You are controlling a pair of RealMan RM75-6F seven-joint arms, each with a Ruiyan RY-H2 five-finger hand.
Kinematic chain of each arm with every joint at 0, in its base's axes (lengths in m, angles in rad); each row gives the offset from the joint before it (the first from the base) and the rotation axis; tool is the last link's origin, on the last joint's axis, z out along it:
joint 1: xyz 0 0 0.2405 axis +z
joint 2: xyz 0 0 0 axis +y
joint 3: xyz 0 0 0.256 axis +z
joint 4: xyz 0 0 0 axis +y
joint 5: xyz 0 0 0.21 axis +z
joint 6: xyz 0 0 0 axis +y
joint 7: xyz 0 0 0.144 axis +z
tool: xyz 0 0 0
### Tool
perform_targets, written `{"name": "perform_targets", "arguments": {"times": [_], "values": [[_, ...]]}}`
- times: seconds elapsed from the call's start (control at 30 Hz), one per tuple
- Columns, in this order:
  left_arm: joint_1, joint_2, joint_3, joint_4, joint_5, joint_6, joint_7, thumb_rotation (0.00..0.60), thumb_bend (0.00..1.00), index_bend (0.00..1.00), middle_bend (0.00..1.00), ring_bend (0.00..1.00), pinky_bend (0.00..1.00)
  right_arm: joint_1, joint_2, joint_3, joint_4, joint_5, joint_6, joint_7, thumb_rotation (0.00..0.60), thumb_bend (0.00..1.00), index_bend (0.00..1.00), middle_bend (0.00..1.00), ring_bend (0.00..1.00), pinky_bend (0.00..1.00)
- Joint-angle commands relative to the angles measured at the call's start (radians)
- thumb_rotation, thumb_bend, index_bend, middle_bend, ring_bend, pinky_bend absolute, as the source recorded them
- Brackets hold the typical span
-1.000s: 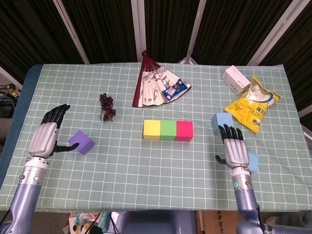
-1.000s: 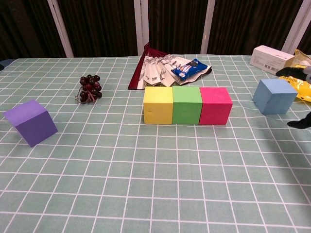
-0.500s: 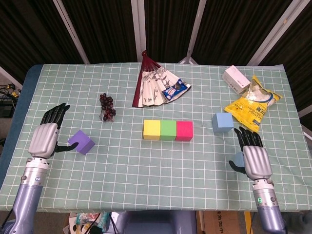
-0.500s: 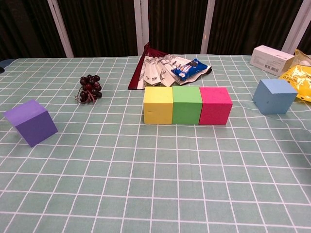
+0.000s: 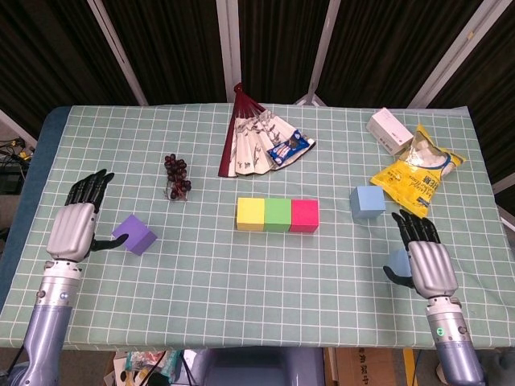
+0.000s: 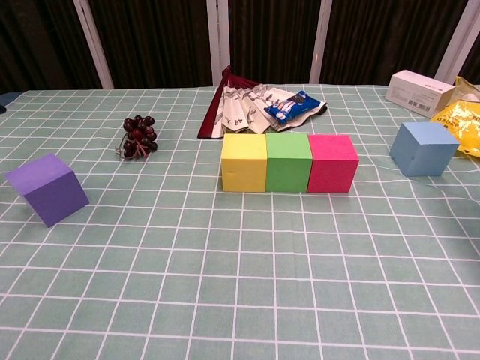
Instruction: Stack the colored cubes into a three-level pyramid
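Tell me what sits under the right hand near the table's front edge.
A light blue cube pokes out at the left of the right hand, by the thumb. The hand covers most of it, but the fingers do not grip it.

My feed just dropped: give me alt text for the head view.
Yellow cube, green cube and pink cube sit in a row mid-table. Left hand is beside the purple cube; right hand near a blue cube.

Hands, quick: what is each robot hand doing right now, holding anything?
Left robot hand: open, fingers extended beside the purple cube, not gripping it.
Right robot hand: open, holding nothing; a small blue cube sits at its thumb.
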Motion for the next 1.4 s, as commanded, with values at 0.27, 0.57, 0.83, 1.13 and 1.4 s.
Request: {"name": "perform_targets", "arguments": {"times": [0.27, 0.57, 0.83, 1.13, 1.4], "values": [[0.0, 0.008, -0.015, -0.002, -0.014, -0.004, 0.0, 0.6, 0.12, 0.0, 0.01, 0.0, 0.0, 0.18, 0.014, 0.134, 0.13, 0.179, -0.235, -0.108, 0.6, 0.25, 0.0, 0.06, 0.0, 0.0], [-0.002, 0.014, -0.03, 0.005, -0.029, -0.006, 0.001, 0.6, 0.12, 0.0, 0.01, 0.0, 0.0, 0.323, -0.031, 0.189, 0.29, 0.351, -0.417, -0.171, 0.6, 0.25, 0.0, 0.06, 0.0, 0.0], [-0.001, 0.02, -0.042, 0.007, -0.035, 0.0, 0.001, 0.6, 0.12, 0.0, 0.01, 0.0, 0.0, 0.396, -0.07, 0.145, 0.411, 0.428, -0.541, -0.227, 0.6, 0.25, 0.0, 0.06, 0.0, 0.0], [-0.005, 0.014, -0.045, 0.022, -0.055, -0.011, 0.004, 0.6, 0.12, 0.0, 0.01, 0.0, 0.0, 0.431, -0.118, 0.105, 0.52, 0.464, -0.601, -0.233, 0.6, 0.25, 0.0, 0.09, 0.0, 0.0], [-0.008, 0.007, -0.046, 0.031, -0.066, -0.013, 0.013, 0.6, 0.12, 0.0, 0.01, 0.0, 0.0, 0.441, -0.183, 0.095, 0.625, 0.427, -0.62, -0.184, 0.6, 0.25, 0.0, 0.22, 0.03, 0.0]]}}
